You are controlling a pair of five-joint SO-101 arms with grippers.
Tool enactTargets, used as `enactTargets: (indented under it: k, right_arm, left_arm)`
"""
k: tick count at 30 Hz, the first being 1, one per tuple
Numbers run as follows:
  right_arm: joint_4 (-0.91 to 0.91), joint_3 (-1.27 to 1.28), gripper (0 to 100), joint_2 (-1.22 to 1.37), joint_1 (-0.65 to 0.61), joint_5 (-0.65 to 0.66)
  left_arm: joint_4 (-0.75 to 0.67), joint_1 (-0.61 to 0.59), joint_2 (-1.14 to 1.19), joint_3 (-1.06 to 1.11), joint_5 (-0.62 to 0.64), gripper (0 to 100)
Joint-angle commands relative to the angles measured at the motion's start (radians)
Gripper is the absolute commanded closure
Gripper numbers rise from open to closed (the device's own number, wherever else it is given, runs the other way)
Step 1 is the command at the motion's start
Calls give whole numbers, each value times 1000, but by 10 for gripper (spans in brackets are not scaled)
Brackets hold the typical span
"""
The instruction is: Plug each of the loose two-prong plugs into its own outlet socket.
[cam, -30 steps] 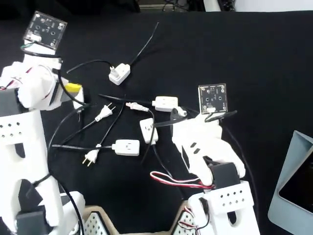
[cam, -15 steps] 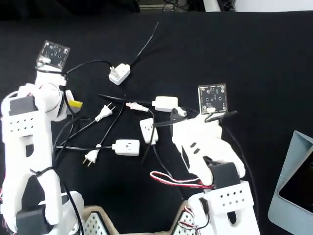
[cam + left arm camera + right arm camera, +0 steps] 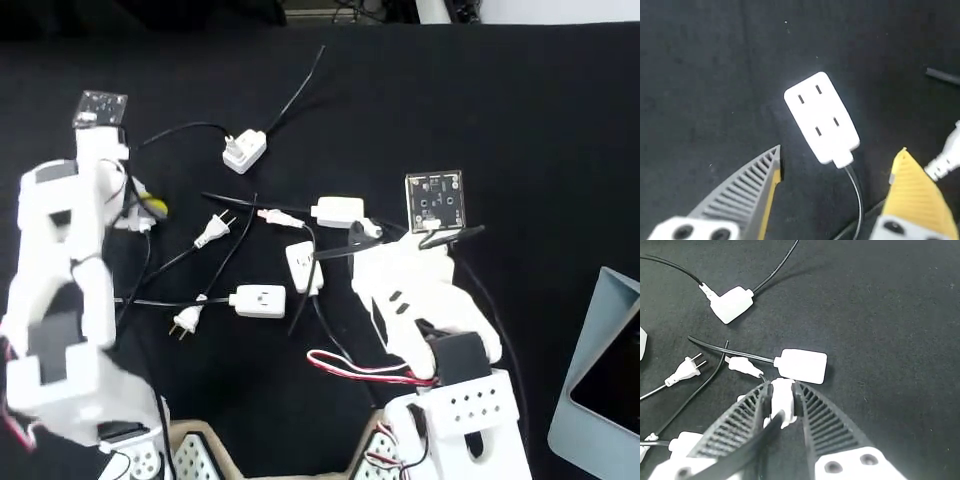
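Right gripper (image 3: 782, 386): jaws clamped on white plug (image 3: 782, 401). Left gripper (image 3: 840, 151): jaws wide, empty, above outlet socket (image 3: 821, 117). Risk: prongs could miss slots, shoving socket aside (it lies unanchored).

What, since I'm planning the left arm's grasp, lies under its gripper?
A white outlet block lies face up on the black cloth below the open left gripper. Its cord leaves the view, so its far end is unseen.

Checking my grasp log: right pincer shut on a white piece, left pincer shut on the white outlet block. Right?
No: the left wrist view shows the left pincer open over the white outlet block, not gripping it. The right pincer is shut on a white piece.
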Motion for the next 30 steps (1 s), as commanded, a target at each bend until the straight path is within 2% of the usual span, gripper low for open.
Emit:
enactTargets:
  k: [1, 7, 13, 19, 24, 30]
  right_arm:
    - [-20, -12, 986, -1, 6, 8]
    - [-20, -12, 986, -1, 6, 8]
    - [-20, -12, 986, -1, 6, 8]
    - [-20, -12, 986, -1, 6, 8]
    - [-20, -12, 986, -1, 6, 8]
    - [-20, -12, 986, -1, 6, 8]
  left_arm:
    - [87, -24, 181, -294, 57, 658]
    - [101, -36, 334, -421, 72, 659]
    - [98, -44, 414, -483, 83, 777]
    - [106, -38, 428, -486, 80, 816]
    - [172, 10, 427, -481, -80, 859]
    - [285, 53, 400, -470, -152, 862]
